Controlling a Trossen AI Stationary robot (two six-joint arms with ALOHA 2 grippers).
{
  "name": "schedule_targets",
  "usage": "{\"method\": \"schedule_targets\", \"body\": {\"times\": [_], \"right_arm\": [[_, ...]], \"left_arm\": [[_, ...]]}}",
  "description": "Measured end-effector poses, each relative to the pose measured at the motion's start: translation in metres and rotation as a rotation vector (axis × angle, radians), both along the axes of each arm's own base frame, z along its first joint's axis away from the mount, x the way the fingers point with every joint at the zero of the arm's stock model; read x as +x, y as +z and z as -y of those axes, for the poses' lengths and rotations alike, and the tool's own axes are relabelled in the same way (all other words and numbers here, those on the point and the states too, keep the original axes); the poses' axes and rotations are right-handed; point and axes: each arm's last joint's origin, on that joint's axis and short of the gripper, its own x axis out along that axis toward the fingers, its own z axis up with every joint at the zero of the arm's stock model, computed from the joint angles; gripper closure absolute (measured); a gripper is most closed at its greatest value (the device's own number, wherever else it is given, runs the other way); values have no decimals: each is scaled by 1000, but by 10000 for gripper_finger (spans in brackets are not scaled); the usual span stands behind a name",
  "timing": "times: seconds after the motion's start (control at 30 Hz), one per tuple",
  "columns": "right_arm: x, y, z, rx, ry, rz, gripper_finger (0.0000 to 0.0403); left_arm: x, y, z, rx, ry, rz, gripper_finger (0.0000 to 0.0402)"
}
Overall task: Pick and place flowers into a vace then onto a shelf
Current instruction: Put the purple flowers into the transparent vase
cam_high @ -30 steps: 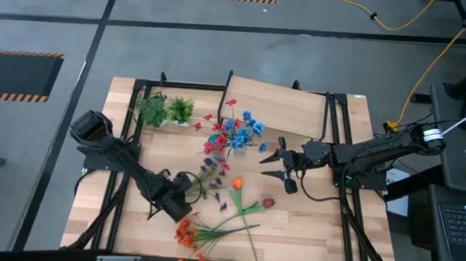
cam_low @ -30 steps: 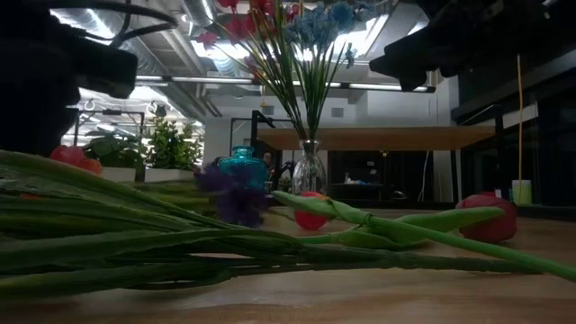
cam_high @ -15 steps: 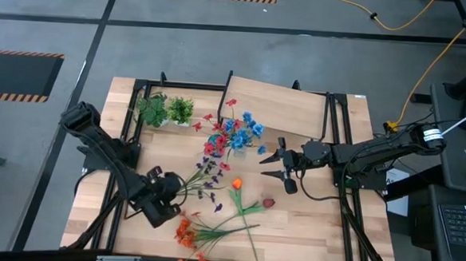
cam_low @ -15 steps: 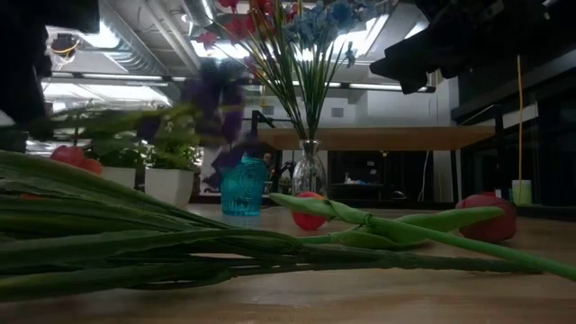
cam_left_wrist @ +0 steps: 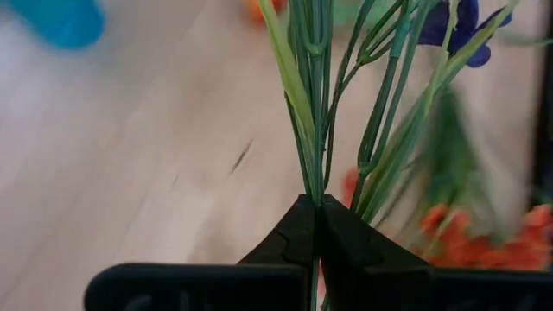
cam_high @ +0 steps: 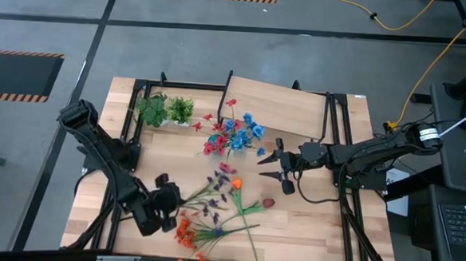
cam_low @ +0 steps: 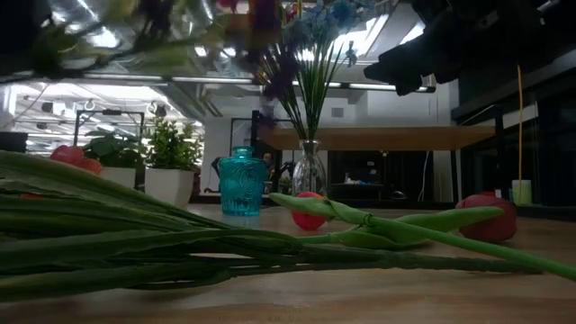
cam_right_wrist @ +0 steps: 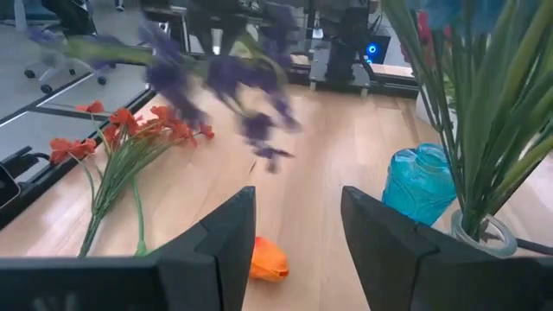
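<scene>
Left claw pulled back toward the tabletop's front-left corner, lifting the purple spray clear off the tabletop; stems now raised, clamped between its fingers.

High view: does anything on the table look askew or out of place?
The small light-wood shelf on black legs sits at a slant to the plank table's edges. Orange-bloomed sprays and an orange tulip lie loose on the tabletop, outside the clear glass vase.
</scene>
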Motion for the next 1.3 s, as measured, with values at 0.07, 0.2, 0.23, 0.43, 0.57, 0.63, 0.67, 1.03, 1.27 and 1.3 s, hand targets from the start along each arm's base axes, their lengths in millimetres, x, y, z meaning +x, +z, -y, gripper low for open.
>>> {"method": "schedule_targets", "body": {"times": [0.07, 0.2, 0.23, 0.43, 0.57, 0.63, 0.67, 1.03, 1.27, 1.3], "right_arm": [[0, 0, 0, 9, -2, -3, 228], [0, 0, 0, 21, -6, -4, 228], [0, 0, 0, 21, -5, -2, 228], [0, 1, 0, 24, -6, 10, 228], [1, 4, -2, 30, 2, 34, 228], [0, 5, -5, 28, 18, 49, 228], [0, 5, -7, 23, 27, 54, 228], [-3, 17, -27, -30, 125, 192, 228], [-6, 25, -41, -56, 185, 279, 228], [-7, 25, -42, -62, 191, 284, 228]], "left_arm": [[5, 4, 3, 30, -56, 49, 398], [15, 10, 6, 64, -141, 119, 398], [17, 11, 6, 76, -158, 134, 398], [37, 21, -2, 193, -246, 223, 398], [51, 26, -10, 260, -288, 264, 398], [57, 30, -15, 301, -300, 289, 398], [60, 32, -17, 322, -307, 304, 398], [94, 51, -38, 337, -279, 539, 398], [118, 40, -42, 376, -285, 624, 398], [121, 38, -42, 380, -294, 648, 398]]}}
